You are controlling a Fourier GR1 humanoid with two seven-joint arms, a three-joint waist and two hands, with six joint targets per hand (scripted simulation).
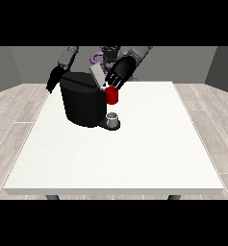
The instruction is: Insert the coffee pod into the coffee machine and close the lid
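The hand at the view's right (119, 72) hangs with fingers relaxed just above a red thing at the machine (112, 95). A grey thing (113, 118) sits on the coffee machine (82, 103) base, below those fingers. The fingers of the hand at the view's left (54, 79) are released, not clenched.

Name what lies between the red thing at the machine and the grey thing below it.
Nothing: front view shows only a bare gap between the red thing and the grey thing.
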